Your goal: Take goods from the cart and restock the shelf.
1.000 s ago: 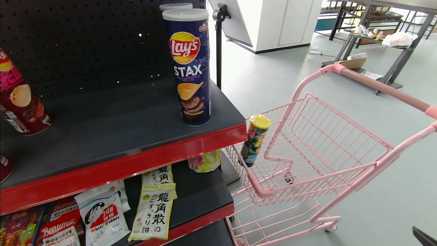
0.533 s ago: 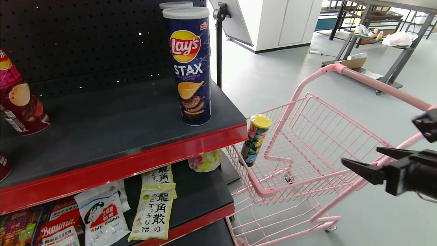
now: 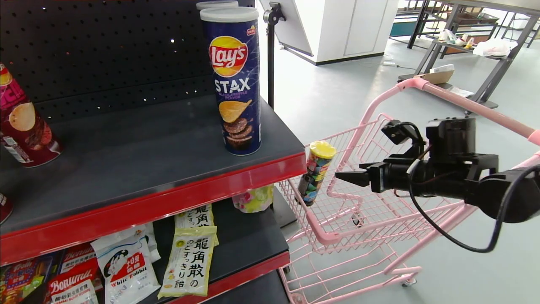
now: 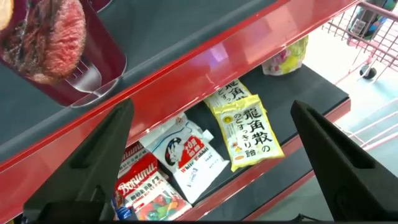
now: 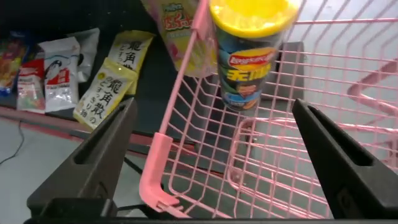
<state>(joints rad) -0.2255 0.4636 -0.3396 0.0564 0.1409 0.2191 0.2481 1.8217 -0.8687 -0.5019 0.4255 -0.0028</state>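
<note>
I am holding my right pincer released over the pink cart, facing the yellow-lidded can; my left pincer is gaping too.

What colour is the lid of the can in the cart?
Yellow lid, best seen in the right wrist view.

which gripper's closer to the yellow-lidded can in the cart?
Right. The right gripper hovers over the cart, facing the yellow-lidded can; left gripper is by the red shelf edge.
</note>
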